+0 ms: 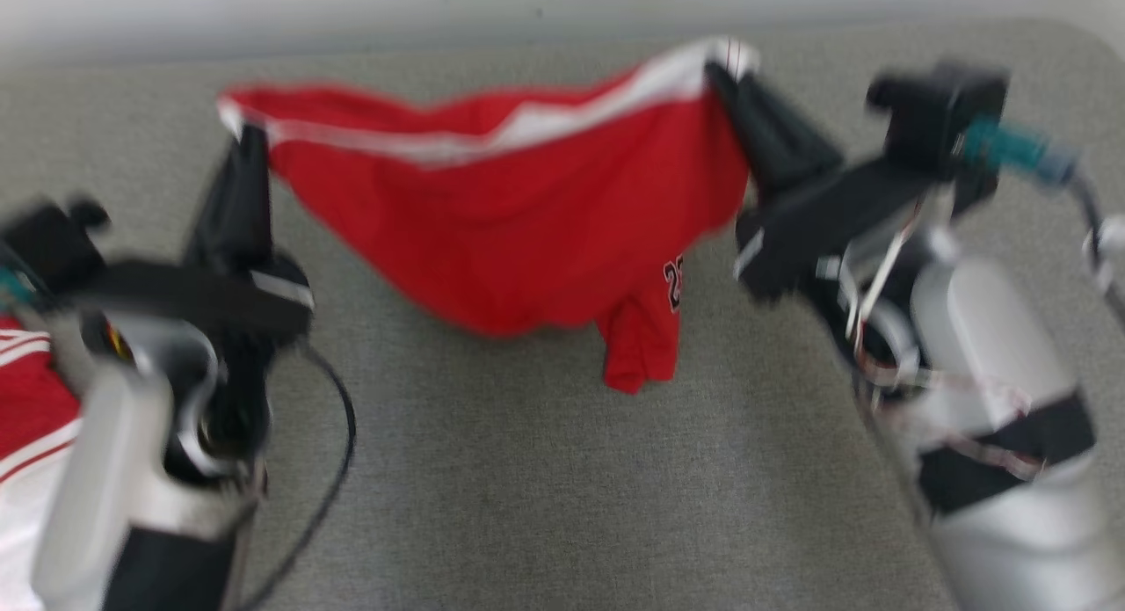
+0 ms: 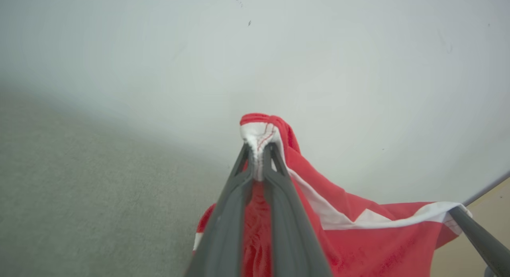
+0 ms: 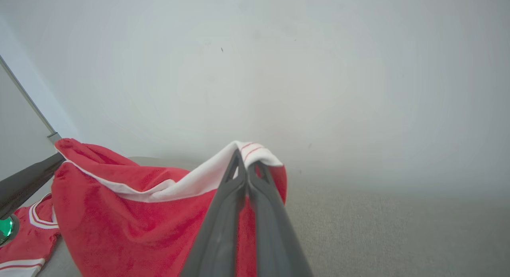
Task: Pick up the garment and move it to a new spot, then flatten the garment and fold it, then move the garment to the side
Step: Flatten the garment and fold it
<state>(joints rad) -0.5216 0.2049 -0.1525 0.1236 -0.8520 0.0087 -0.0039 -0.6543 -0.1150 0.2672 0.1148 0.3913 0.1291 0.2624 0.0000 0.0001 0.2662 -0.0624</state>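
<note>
Aloft, red garment (image 1: 527, 242), blurred number (image 1: 673, 286) starting 2, left gripper (image 1: 249, 141), right gripper (image 1: 719, 76), both pinching its edge

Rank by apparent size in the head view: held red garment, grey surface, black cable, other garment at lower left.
grey surface
held red garment
other garment, cut off by the edge, so unsure
black cable

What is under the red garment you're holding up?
Grey mat shows below the garment, which hangs between the left gripper and right gripper. The patch behind the sagging cloth is covered.
</note>
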